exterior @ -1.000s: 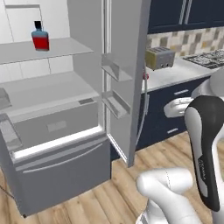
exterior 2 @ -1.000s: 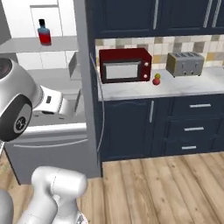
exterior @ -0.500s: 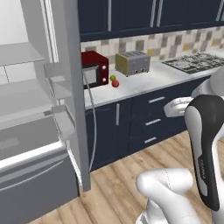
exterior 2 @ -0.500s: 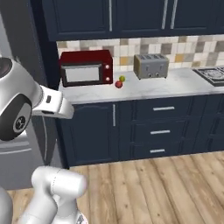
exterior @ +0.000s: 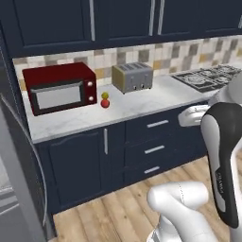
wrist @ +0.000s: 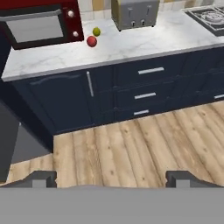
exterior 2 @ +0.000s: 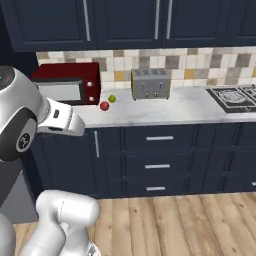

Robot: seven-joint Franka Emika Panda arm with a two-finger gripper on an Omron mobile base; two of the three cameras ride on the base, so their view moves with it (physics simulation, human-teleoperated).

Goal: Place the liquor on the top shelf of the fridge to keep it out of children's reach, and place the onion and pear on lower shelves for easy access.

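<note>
Dark navy cabinets [exterior 2: 150, 160] with silver handles run under a pale marble counter [exterior: 142, 101] bearing a red microwave [exterior: 59, 89], a steel toaster [exterior 2: 150, 83] and a hob [exterior: 208, 75], against a tiled backsplash [exterior 2: 200, 62], above a wood-plank floor [wrist: 131, 148].

The end effector [wrist: 112, 178] is held empty with its two dark fingertips [wrist: 42, 178] spread wide apart, nothing being gripped between them. The white arm [exterior: 222, 156] is folded close above its base, the hand being carried level and directed forward and slightly downward.
</note>
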